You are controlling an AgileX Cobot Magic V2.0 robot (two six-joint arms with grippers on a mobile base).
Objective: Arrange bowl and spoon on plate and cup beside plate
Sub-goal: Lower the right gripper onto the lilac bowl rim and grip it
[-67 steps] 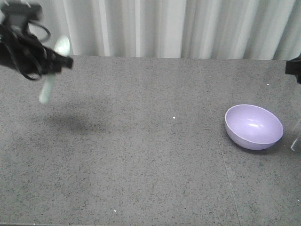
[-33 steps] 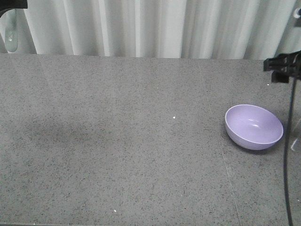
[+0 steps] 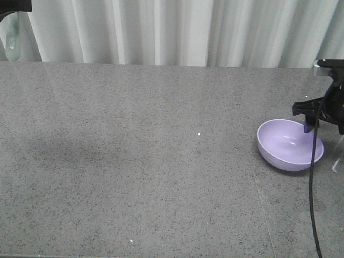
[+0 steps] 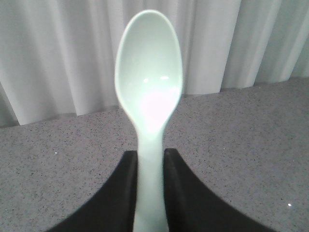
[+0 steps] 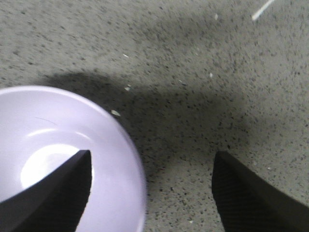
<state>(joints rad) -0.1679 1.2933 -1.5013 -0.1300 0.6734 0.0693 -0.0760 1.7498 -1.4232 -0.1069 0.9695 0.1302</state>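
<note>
Upright on the speckled grey tabletop [image 3: 161, 177], the lavender bowl [image 3: 290, 145], open side up. Just above its right-hand rim, the right gripper [image 5: 152, 154], jaws spread wide: one finger over the inside of the bowl, the other outside it, the rim wall between them. Probably not yet low enough to pinch, though hard to judge from the blurred wrist view. Far to the bowl's left, up by the white curtain [image 3: 161, 32], the left gripper [image 4: 149, 155], clamped on the mint-green spoon [image 4: 148, 96], handle pinched, long axis running straight out from the wrist. Plainly nearer the bowl: the right arm. Next, likely: lower further, close on the rim wall and lift.
</note>
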